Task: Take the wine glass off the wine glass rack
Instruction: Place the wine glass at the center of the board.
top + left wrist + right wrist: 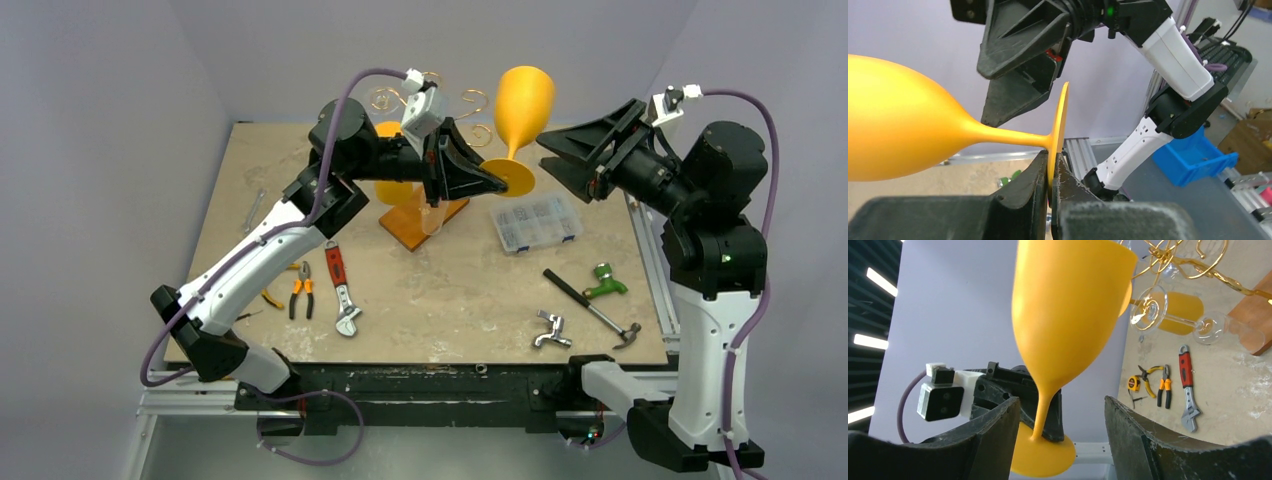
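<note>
Left end effector (pixel 490 180) is shut on the foot rim of the orange wine glass (pixel 522 105); glass upright in the air, off the wine glass rack (pixel 400 228), just to its right. Right end effector (pixel 562 158) wide open, holding nothing, fingers short of the stem, no contact. Risk as I see it: thin edge pinch, top-heavy bowl, a bump from the right one could pivot or drop it. Clear organizer box (pixel 550 243) on the bench (pixel 450 290) holds small hardware

Two orange wine glasses (pixel 523 105) (pixel 395 190); one rack (pixel 400 228); two wrenches (pixel 343 290); one hammer (pixel 590 305).
</note>
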Tool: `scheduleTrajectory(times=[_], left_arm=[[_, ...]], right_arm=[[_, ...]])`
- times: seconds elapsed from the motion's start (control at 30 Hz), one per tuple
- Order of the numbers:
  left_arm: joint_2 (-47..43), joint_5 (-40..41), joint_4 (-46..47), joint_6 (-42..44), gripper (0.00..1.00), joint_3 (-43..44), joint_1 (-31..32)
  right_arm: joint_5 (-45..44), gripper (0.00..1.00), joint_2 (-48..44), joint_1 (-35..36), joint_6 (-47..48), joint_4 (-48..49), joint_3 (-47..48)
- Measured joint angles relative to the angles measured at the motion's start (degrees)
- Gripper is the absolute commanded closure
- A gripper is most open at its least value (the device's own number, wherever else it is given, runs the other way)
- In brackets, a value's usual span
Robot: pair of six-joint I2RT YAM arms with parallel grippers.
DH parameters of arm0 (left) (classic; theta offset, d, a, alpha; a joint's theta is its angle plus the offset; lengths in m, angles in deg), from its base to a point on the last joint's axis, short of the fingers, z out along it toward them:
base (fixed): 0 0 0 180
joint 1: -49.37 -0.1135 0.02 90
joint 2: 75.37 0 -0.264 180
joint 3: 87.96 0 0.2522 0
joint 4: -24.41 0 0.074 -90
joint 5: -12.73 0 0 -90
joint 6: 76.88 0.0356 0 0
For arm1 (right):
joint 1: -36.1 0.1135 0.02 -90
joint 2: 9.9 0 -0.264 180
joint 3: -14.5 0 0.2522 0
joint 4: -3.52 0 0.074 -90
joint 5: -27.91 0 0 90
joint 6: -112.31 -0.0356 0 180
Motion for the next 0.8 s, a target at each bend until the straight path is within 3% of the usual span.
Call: scheduleTrajectory(times=[0.4, 0.8], left_arm=[[-0.94, -3.45, 0.55, 18.34, 1.0, -0.28, 2.75], [2.91, -4.94, -4.15, 23.56, 1.0, 5.01, 3.61]], right_arm=[[2.05, 0.4, -1.14, 0.0, -0.61, 4.13, -1.36], [3.17, 0.46, -1.49, 0.0, 2.01, 6.38, -1.27]])
